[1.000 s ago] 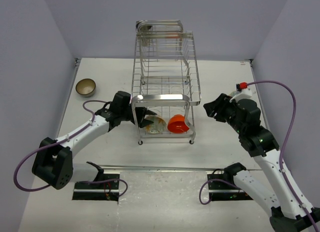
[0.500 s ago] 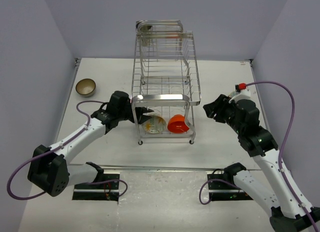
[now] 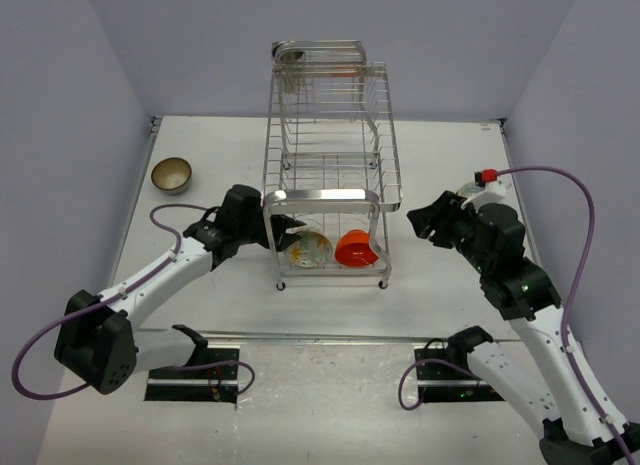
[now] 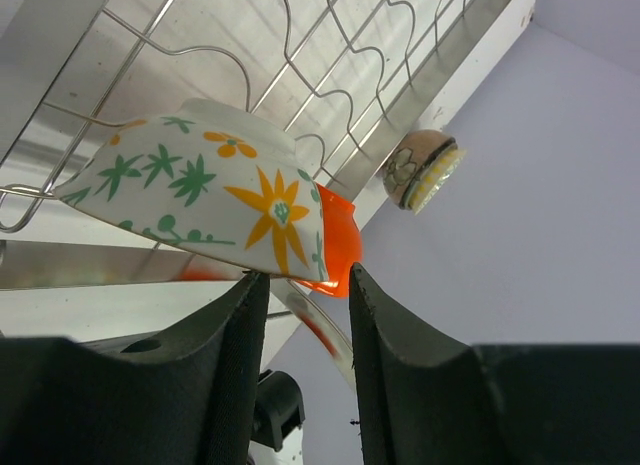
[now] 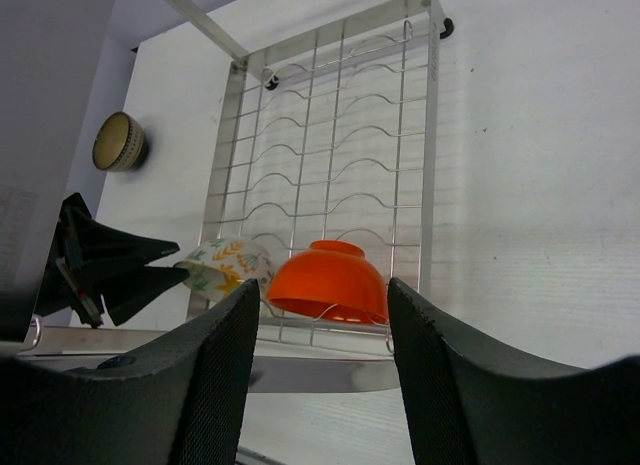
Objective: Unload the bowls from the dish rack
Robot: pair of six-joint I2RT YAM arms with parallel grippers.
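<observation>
- Left fingers [image 4: 222, 365] straddle the glossy floral bowl's [image 4: 200, 200] rim inside the chrome wire rack [image 3: 322, 194]; whether clamped cannot be told.
- Right fingers [image 5: 205, 385] apart, empty.

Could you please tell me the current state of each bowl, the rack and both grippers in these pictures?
dish rack: upright, two bowls on its lower tier.
patterned bowl: tilted on the lower tier.
orange bowl: beside it, untouched.
brown bowl: out of the rack, on the table, opening up.
left gripper: astride the patterned bowl's rim; grip unclear.
right gripper: open, empty.
</observation>
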